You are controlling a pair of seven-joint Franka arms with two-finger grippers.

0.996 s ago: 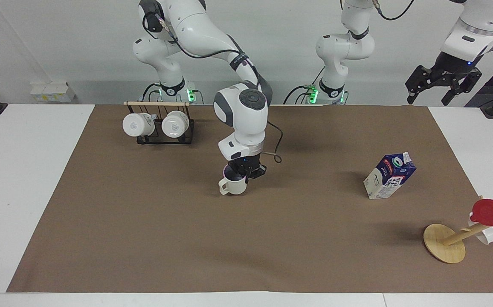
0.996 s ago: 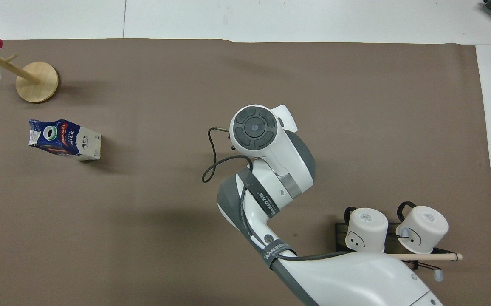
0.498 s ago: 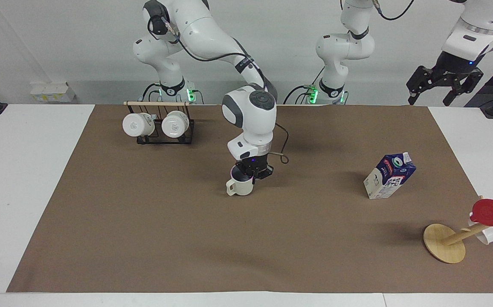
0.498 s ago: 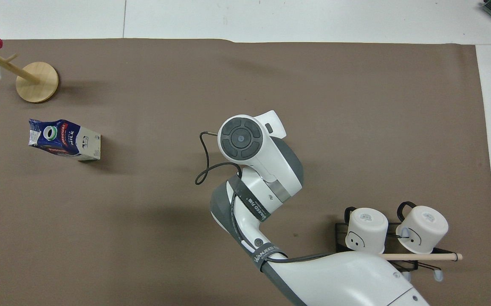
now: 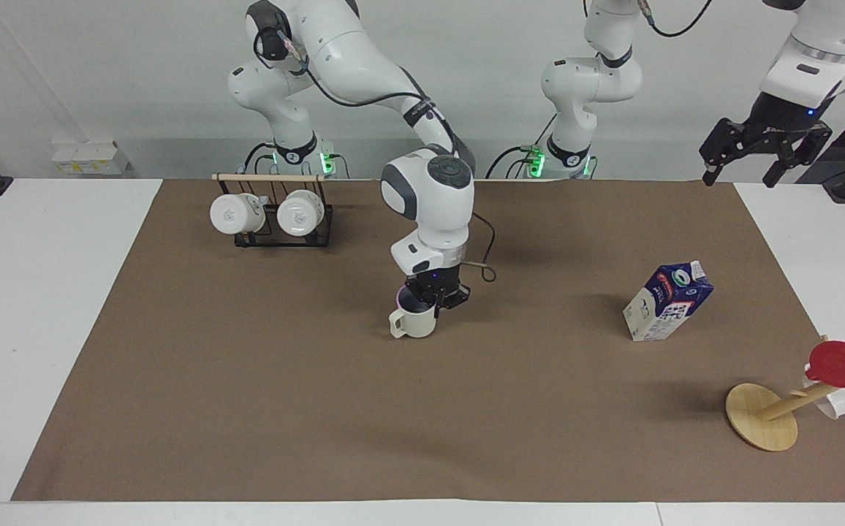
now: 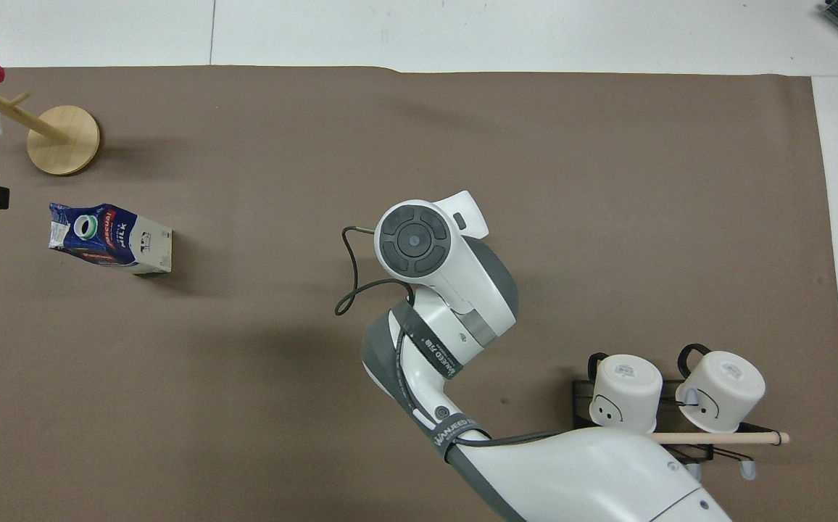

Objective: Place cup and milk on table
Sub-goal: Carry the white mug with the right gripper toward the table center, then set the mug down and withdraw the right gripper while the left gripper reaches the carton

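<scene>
Facing view shows the cup (image 5: 414,321) sitting on the tabletop (image 5: 247,409) mat with the right gripper (image 5: 433,298) at its rim, grip unclear, the milk (image 5: 667,301) standing toward the left arm's end, and the open left gripper (image 5: 748,155) waiting up high.

You are looking at a robotics lab bench, not a home: two white arms are standing bolted at the edge of a white table (image 5: 42,307) against a bare pale wall, green status lights are glowing at their bases, cables are trailing loose, and a plain brown mat (image 5: 320,409) is covering the worktop like a test surface.
</scene>
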